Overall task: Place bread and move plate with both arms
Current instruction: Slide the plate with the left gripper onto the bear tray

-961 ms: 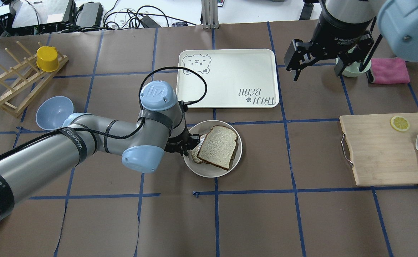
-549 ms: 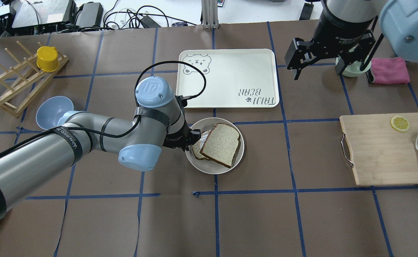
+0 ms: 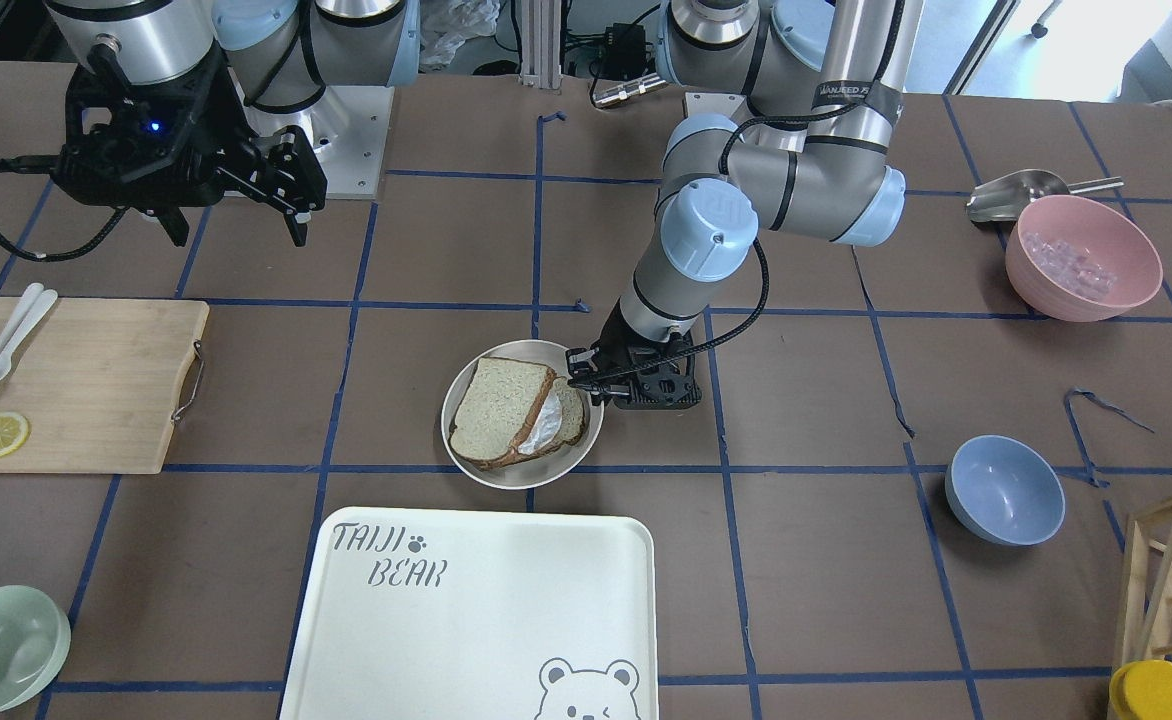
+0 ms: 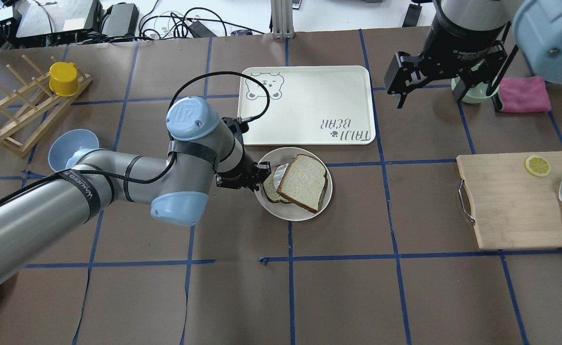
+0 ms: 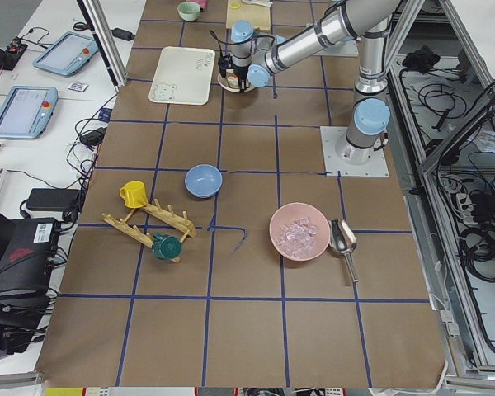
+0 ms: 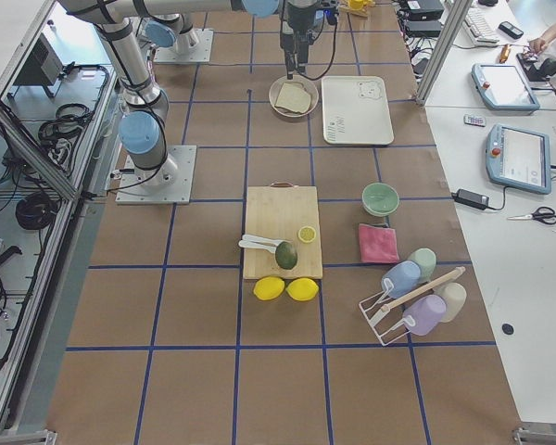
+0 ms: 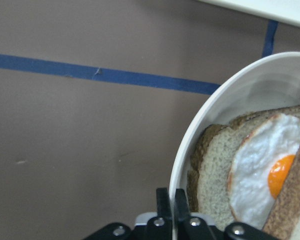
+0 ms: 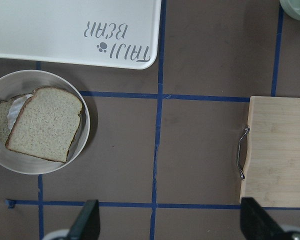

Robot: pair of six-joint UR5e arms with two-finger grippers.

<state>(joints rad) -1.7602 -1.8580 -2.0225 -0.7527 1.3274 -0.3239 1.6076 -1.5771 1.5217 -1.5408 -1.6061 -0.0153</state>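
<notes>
The round cream plate (image 4: 293,215) sits just in front of the bear tray. On it the plain bread slice (image 4: 304,182) lies over a second slice with a fried egg (image 4: 272,188). My left gripper (image 4: 261,178) is shut on the plate's left rim. The left wrist view shows its fingers (image 7: 164,207) pinching the rim (image 7: 200,125), with the egg (image 7: 260,170) beside them. The front view shows the same grip (image 3: 578,383) on the plate (image 3: 506,478) with the bread (image 3: 496,408). My right gripper (image 4: 429,93) hangs open and empty, high at the far right (image 3: 241,225); its camera sees plate (image 8: 40,167) and bread (image 8: 45,125).
The white bear tray (image 4: 310,103) lies just beyond the plate. A wooden board (image 4: 511,201) with lemon slice, avocado and cutlery is at the right. A green bowl (image 4: 473,95) and pink cloth (image 4: 525,94) are below the right gripper. A blue bowl (image 4: 70,148) and dish rack (image 4: 22,105) are at the left.
My left gripper has moved the plate, with both slices on it, away from the robot and slightly right, closer to the tray's near edge. The right arm has barely moved.
</notes>
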